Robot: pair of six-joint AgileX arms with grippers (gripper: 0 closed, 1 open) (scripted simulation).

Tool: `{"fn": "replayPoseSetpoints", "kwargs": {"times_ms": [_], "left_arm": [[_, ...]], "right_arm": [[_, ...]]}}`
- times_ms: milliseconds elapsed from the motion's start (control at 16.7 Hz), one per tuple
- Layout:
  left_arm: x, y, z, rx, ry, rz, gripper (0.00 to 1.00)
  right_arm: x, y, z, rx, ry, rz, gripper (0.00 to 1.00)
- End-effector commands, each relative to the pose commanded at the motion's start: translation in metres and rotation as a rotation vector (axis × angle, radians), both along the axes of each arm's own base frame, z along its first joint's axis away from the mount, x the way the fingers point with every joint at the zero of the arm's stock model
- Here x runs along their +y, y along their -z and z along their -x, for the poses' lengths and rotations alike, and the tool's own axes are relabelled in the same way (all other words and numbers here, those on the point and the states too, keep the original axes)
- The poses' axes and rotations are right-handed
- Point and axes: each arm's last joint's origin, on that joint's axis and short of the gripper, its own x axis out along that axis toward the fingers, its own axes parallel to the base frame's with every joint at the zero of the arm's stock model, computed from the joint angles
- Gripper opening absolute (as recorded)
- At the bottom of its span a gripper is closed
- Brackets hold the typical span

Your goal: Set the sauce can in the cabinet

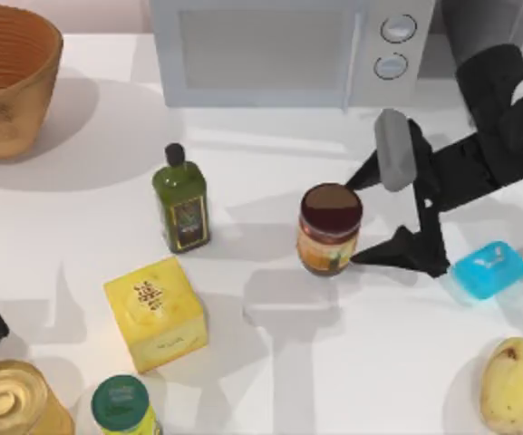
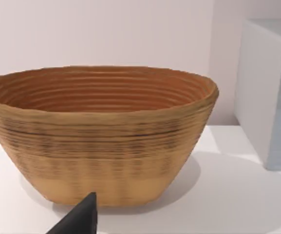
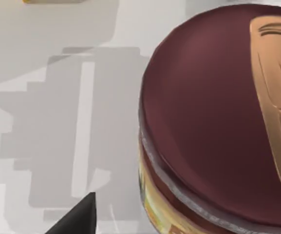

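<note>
Standing upright near desk centre, slightly toward right edge: sauce can [image 1: 330, 229], maroon lid, orange-yellow label. Right pincer [image 1: 365, 217] reaching in from right edge, released, fingers spread wide; one fingertip [image 1: 363, 176] just beside can's far side, other [image 1: 379, 255] just beside its near side, neither clearly touching. Grey block on wrist above far finger. Right wrist view: can lid [image 3: 213, 117] close up, dark fingertip [image 3: 79, 217] apart from it over pale desk.

Left pincer [image 2: 79, 219] parked at left edge, facing wicker basket [image 2: 101, 134] in far-left corner; open or clenched, cannot tell.

Along far edge: light-grey microwave [image 1: 288, 50] w/ two round knobs. Olive-oil bottle [image 1: 181, 201] left of can, well apart. Yellow box [image 1: 157, 313] nearer the near edge. Gold tin [image 1: 12, 403] and green-topped can [image 1: 123, 406] at near-left corner. Blue soap-like block [image 1: 488, 269] just beside right pincer, toward right edge. Potato [image 1: 513, 385] at near-right corner.
</note>
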Motion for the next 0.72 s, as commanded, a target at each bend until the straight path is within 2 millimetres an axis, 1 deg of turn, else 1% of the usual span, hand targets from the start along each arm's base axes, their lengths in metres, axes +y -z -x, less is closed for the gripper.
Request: {"fn": "replayPoseSetpoints", "kwargs": {"times_ms": [120,420,480,720], "left_arm": [[0.0,0.0,0.0,0.0,0.0,0.0,1.0],[0.0,0.0,0.0,0.0,0.0,0.0,1.0],[0.0,0.0,0.0,0.0,0.0,0.0,1.0],[0.0,0.0,0.0,0.0,0.0,0.0,1.0]], "right_arm": [[0.009,0.007,-0.001,0.004,-0.003,0.0,1.0],[0.042,0.035,-0.001,-0.004,-0.003,-0.003,1.0],[0.045,0.038,-0.001,-0.001,-0.003,-0.001,1.0],[0.046,0.038,-0.001,0.0,-0.003,-0.001,1.0]]}}
